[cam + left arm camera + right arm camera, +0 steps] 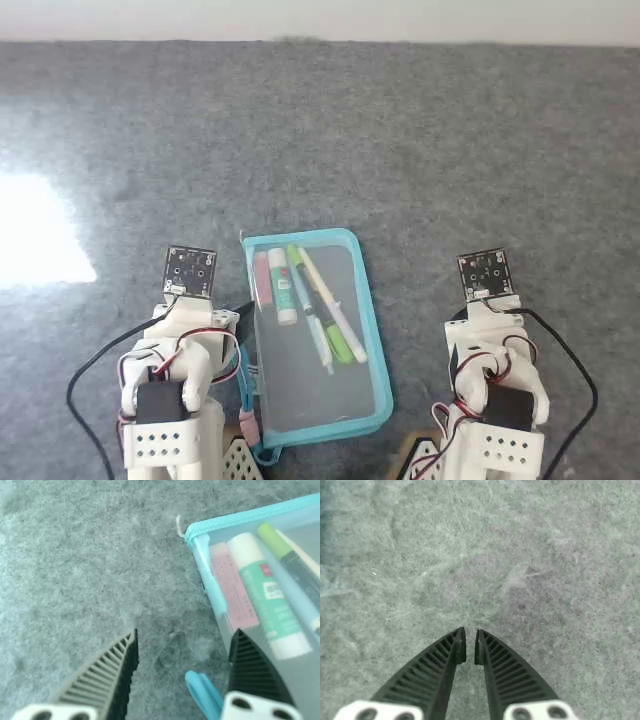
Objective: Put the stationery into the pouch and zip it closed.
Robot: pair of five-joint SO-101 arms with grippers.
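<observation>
A clear pouch with a teal zipper border (375, 330) lies flat between the two arms. Inside it lie a pink eraser (262, 278), a glue stick (283, 285), a green highlighter (325, 310) and pale pens (335, 305). In the left wrist view the pouch corner (192, 530) holds the eraser (231, 592) and glue stick (267, 600). My left gripper (185, 652) is open above the carpet, just beside the pouch's edge, with a teal zipper pull (202, 692) near one finger. My right gripper (470, 647) is shut over bare carpet, holding nothing.
Grey carpet (400, 130) covers the table all around the pouch. A bright patch of light (35, 240) lies at the left. Cables (100, 360) loop beside both arm bases near the front edge.
</observation>
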